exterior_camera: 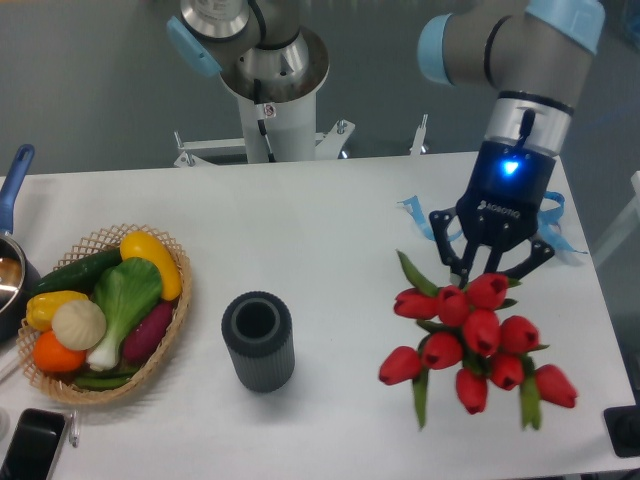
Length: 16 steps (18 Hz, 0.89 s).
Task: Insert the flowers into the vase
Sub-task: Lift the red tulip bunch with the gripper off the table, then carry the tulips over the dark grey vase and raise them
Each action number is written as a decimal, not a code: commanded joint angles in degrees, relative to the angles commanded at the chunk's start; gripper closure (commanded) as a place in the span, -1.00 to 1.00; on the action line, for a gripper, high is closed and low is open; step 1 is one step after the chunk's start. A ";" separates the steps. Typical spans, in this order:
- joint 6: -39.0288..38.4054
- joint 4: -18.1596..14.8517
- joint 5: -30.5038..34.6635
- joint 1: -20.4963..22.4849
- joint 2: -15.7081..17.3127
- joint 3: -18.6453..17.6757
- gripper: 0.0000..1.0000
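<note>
Fixed camera: pincer (pixel 487 272) clenched on the red tulip bunch (pixel 470 340), held above the worktop's (pixel 330 230) right side, well apart from the ribbed grey vase (pixel 258 341) at near centre; stems should arrive vertical over its mouth.

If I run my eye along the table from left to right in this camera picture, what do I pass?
Blue-handled pot → wicker basket of vegetables → vase → flowers, held under the gripper.
</note>
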 joint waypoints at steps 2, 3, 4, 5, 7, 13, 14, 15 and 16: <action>0.18 2.10 -2.36 -1.41 -0.09 -0.53 0.58; 0.09 2.63 -4.81 -1.50 -0.17 -0.71 0.58; 0.01 2.64 -7.45 -1.50 -0.18 -1.14 0.58; 0.09 2.90 -9.65 -1.50 -0.18 -1.76 0.58; 0.18 2.99 -14.30 -1.68 -0.09 -2.11 0.57; 3.25 3.26 -30.65 -1.68 0.35 -5.27 0.56; 4.30 3.26 -33.29 -1.68 0.61 -5.97 0.56; 4.66 3.26 -35.14 -1.77 0.79 -6.50 0.56; 5.19 3.34 -36.46 -1.94 1.14 -7.38 0.56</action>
